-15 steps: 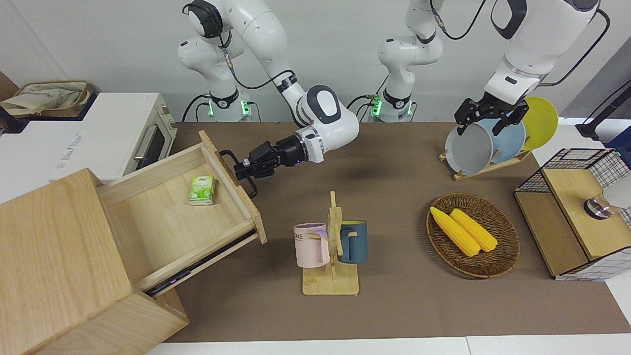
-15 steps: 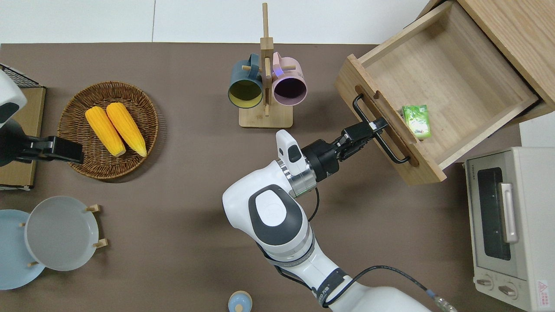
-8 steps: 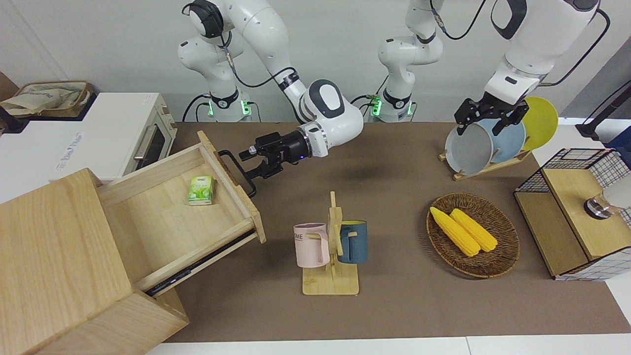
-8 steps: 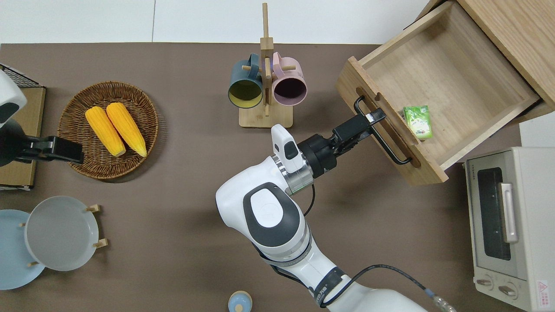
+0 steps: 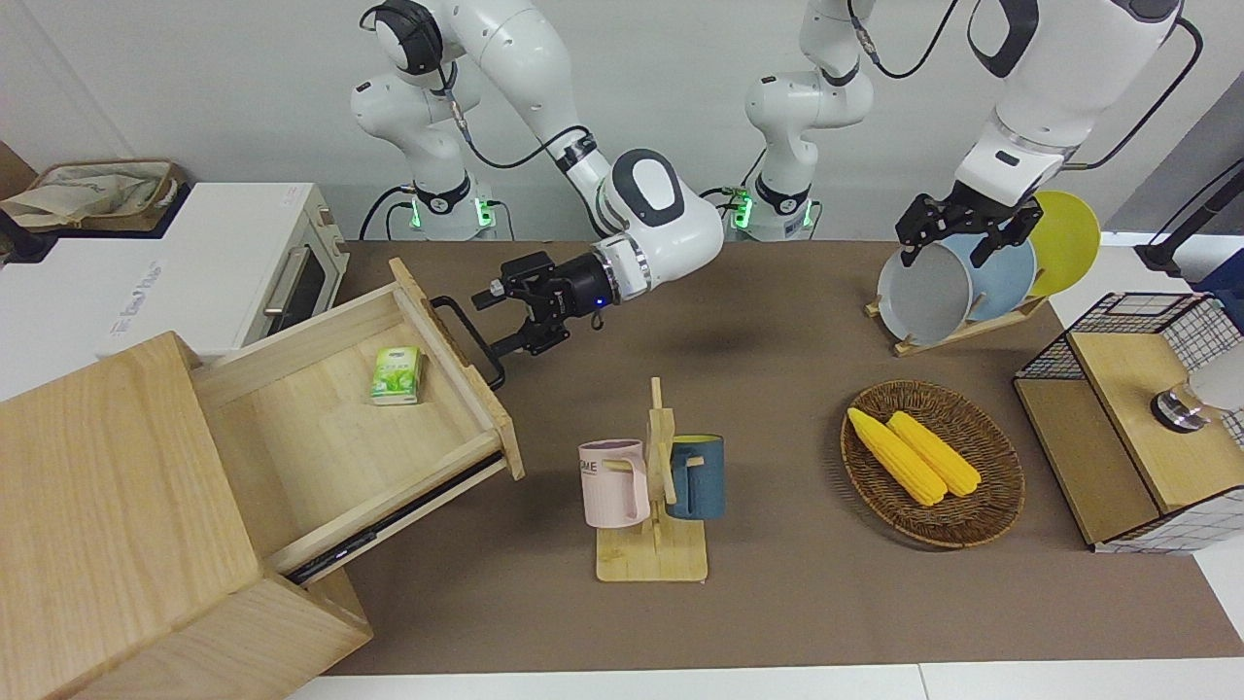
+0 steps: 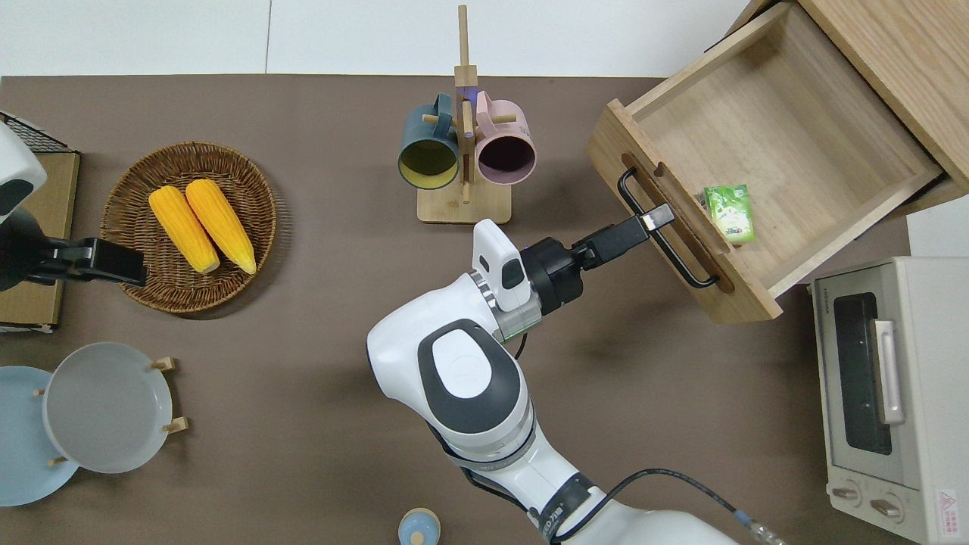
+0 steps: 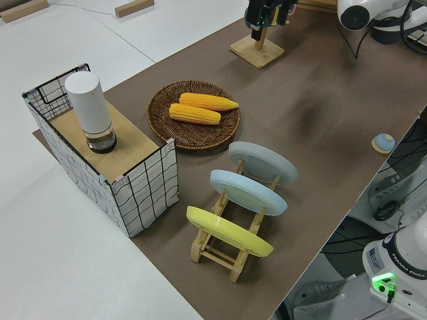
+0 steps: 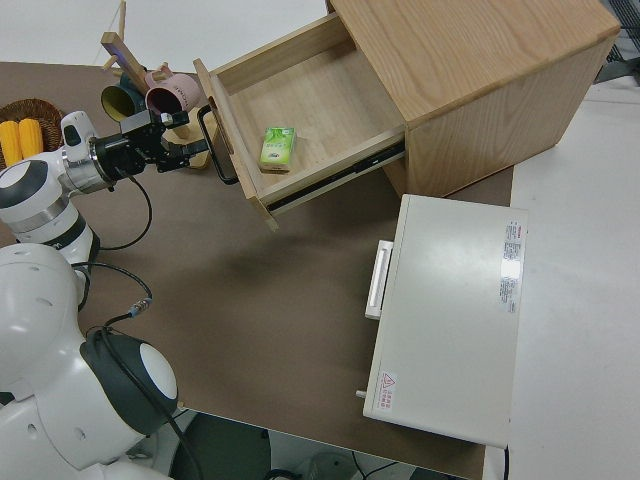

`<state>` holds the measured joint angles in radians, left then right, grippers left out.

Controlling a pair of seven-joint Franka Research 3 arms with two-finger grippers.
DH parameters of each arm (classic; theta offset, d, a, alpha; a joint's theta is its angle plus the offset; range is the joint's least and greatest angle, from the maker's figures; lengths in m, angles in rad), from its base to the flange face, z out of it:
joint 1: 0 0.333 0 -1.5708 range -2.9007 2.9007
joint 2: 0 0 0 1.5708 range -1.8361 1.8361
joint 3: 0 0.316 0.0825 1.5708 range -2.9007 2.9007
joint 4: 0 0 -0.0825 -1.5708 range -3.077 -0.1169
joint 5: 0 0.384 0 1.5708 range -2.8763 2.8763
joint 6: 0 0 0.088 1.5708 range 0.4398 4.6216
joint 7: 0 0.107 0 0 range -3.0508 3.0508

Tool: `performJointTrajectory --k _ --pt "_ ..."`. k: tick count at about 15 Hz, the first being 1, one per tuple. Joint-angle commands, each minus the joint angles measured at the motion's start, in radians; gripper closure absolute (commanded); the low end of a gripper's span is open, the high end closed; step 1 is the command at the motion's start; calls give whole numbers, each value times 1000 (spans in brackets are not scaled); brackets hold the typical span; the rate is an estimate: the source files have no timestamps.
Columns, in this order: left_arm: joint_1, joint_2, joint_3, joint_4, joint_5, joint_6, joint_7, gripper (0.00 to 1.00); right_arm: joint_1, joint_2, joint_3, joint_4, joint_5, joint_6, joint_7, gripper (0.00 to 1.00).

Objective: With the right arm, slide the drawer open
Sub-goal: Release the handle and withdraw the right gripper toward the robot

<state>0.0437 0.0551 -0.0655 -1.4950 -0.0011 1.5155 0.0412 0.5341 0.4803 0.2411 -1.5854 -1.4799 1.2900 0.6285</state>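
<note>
The drawer [image 5: 389, 408] was found pulled well out of the cabinet [image 5: 117, 525] at the right arm's end of the table [image 6: 303, 378], its black handle [image 6: 660, 231] turned toward the robots. A small green packet [image 6: 728, 213] was lying inside, close to the drawer front; its print could not be read. The right gripper [image 6: 657, 218] was held level at the handle, its fingers [image 5: 486, 296] spread above and below the bar and not closed on it; whether they were touching the bar could not be told. A blue light was showing at that wrist. The left arm was parked, with the fingers of the left gripper [image 5: 950, 233] spread. A white oven [image 6: 886, 393] was recorded beside the cabinet, nearer to the robots, with grey lettering on its top too faint to read and a red warning label on one corner. A mug stand [image 6: 463, 151] with a pink mug [image 6: 503, 147], lettered "ME" where visible, and a blue mug [image 6: 428, 151] was listed mid-table. A basket [image 6: 136, 227] with two corn cobs [image 6: 200, 225] and a plate rack [image 7: 233, 220] were noted toward the left arm's end.
</note>
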Motion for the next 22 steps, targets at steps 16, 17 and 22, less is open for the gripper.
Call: performJointTrajectory --k 16,17,22 --pt "-5 -4 0 9 18 -18 -10 7 -8 -192 -67 191 714 175 -26 15" --pt "-5 -4 0 10 18 -18 -10 7 -8 -218 -92 191 775 184 -38 15" --pt "-5 -3 0 10 18 -18 -10 7 -89 -330 -134 191 1001 193 -108 15"
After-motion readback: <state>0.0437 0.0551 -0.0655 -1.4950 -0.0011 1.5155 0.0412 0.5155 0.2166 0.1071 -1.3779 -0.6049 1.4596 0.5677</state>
